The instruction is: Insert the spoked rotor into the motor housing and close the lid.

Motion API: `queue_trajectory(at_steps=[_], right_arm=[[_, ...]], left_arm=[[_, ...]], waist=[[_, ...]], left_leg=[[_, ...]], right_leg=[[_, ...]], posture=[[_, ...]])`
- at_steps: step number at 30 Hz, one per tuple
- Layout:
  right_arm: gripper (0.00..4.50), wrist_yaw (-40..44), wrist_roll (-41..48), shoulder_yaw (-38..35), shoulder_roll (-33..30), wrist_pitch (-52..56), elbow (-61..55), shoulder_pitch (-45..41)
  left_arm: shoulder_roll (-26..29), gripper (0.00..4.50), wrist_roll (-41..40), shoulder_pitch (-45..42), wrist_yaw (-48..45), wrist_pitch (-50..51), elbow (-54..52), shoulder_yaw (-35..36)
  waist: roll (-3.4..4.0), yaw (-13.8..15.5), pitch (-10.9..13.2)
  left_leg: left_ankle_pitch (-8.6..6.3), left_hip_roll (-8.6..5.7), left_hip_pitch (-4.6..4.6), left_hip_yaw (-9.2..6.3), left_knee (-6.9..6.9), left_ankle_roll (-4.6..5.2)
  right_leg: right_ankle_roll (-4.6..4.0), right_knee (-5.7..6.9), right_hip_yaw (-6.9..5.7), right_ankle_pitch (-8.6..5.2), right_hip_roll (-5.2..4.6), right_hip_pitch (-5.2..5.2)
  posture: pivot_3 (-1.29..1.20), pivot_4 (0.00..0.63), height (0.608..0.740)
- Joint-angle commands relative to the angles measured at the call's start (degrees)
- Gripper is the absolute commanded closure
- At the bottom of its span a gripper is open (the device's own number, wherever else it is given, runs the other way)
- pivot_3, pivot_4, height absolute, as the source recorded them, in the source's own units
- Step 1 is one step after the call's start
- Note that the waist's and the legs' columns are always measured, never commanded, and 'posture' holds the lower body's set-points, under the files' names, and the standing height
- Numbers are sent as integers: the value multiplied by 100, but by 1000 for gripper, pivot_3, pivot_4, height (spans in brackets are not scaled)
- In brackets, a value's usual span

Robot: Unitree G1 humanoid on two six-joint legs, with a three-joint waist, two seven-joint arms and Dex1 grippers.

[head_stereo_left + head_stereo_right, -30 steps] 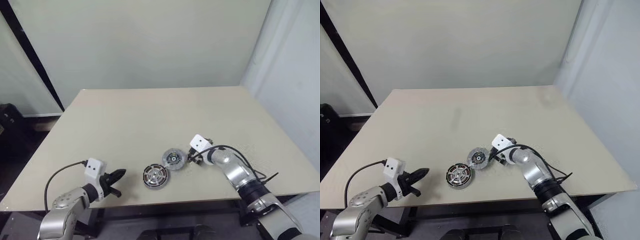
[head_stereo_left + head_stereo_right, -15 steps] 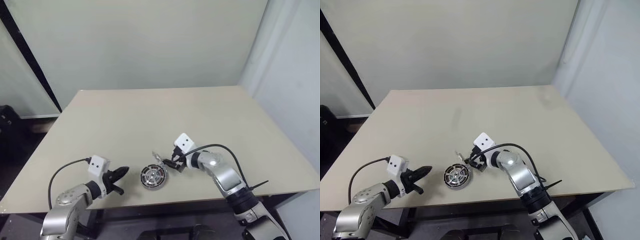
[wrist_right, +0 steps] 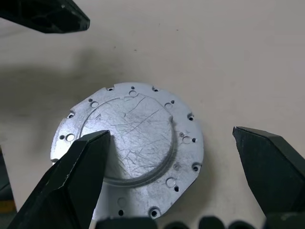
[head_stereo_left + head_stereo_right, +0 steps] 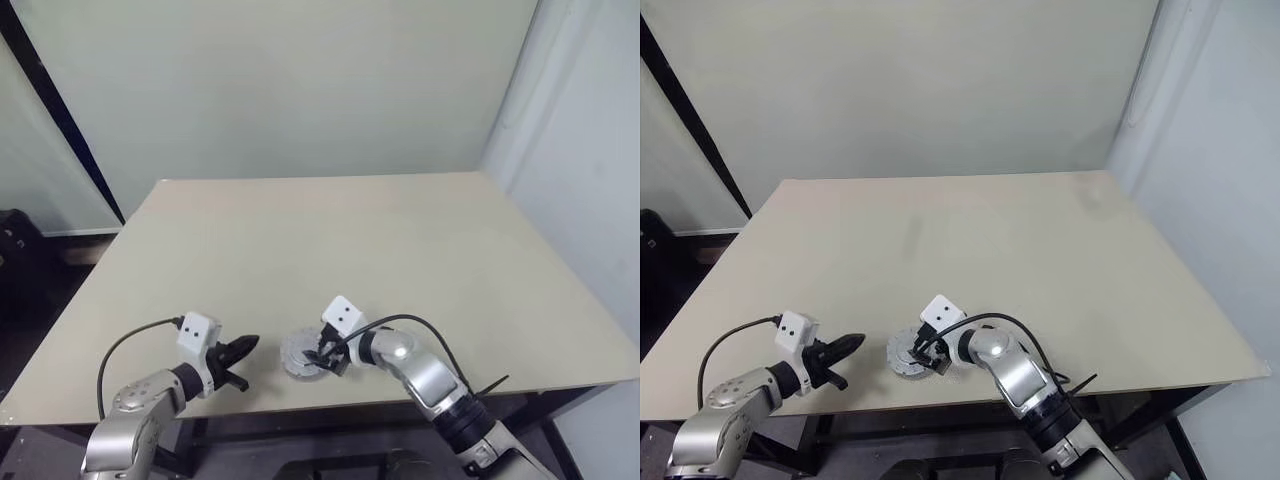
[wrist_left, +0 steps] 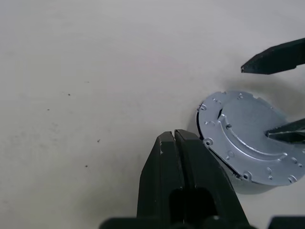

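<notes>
Your right gripper (image 3: 167, 171), fingers apart, has swung left from a second ago to straddle the lid (image 3: 131, 143) now capping the housing on the bench (image 4: 320, 230), while your left gripper (image 5: 175, 143) stays shut beside it.

The lid (image 3: 128, 148) covers whatever lies under it between the right gripper's (image 3: 171, 167) fingers; one finger (image 3: 71, 181) hides part of the lid's rim.
</notes>
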Motion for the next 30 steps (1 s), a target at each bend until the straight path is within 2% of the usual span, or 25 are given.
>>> queue_trajectory(at_steps=[1, 5, 9, 15, 30], right_arm=[[11, 126, 47, -135, -65, -462, 45, -143], [11, 685, 256, -244, -289, -983, 160, -330], [11, 1774, 485, -154, -672, -1412, 413, -656], [11, 2869, 573, -66, -765, -1783, 1188, -1178], [11, 3077, 210, -146, -104, -2852, 3164, -1831]], left_arm=[[35, 4500, -29, -21, -22, -84, -235, -5], [57, 4500, -42, -27, -54, -70, -231, -30], [106, 4500, -52, -86, -136, -42, -184, -70], [170, 4500, -46, -177, -311, -21, -143, -162], [339, 4500, -128, 69, -658, 166, -245, -243]], waist=[[0, 0, 0], [0, -1, 0], [0, -7, 1], [0, -14, 0], [3, -16, 2]], left_leg=[[0, 0, 0, 0, 0, 0], [0, -1, 0, 1, 0, 0], [0, 0, 2, 1, 1, 0], [0, 0, 3, 0, 1, 1], [0, -2, 5, -1, 0, 0]], right_leg=[[0, 0, 0, 0, 0, 0], [0, 0, 1, 0, 0, 0], [0, -1, 0, 0, 1, 4], [0, 1, -2, 0, 2, 5], [0, 6, 1, 1, 3, 6]], posture=[[0, 0, 740], [0, 0, 740], [0, 0, 740], [0, 0, 740], [0, 0, 740]])
